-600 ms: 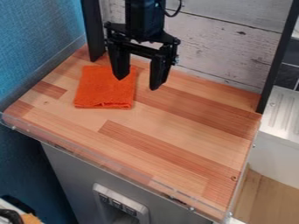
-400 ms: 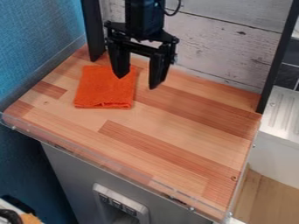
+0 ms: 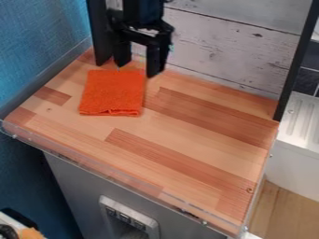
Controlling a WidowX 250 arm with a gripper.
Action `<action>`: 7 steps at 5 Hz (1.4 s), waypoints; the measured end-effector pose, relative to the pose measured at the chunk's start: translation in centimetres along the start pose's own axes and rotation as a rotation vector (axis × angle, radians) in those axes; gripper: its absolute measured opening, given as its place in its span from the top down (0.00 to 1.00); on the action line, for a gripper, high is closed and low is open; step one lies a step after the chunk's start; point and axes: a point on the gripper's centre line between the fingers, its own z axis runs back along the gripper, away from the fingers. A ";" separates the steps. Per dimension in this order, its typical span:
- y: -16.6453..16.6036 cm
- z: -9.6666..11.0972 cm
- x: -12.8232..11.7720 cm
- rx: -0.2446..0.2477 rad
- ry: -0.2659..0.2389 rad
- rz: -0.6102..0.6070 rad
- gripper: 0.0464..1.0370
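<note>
Black fingers are held apart on the gripper [image 3: 135, 70], which is suspended open at the back left of the wooden tabletop [image 3: 205, 140]. Nearest to its fingertips, an orange folded cloth [image 3: 112, 93] is laid flat on the boards; whether it is touched cannot be told. The tabletop is edged at the front by a clear strip [image 3: 81, 161] and backed by whitewashed planks [image 3: 230, 51]. Below, a light grey recessed fitting [image 3: 152, 225] is set into a grey cabinet [image 3: 72, 186]. At the right, a white ribbed surface [image 3: 304, 119] is placed beside the tabletop.
</note>
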 end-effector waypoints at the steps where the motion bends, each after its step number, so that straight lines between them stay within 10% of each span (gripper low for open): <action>1: 1.9 -0.1 0.9 0.001 -0.026 -0.048 0.04; 5: 6.9 -1.0 2.8 0.008 -0.036 -0.167 0.08; 7: 7.5 -2.7 3.1 0.011 -0.031 -0.200 0.65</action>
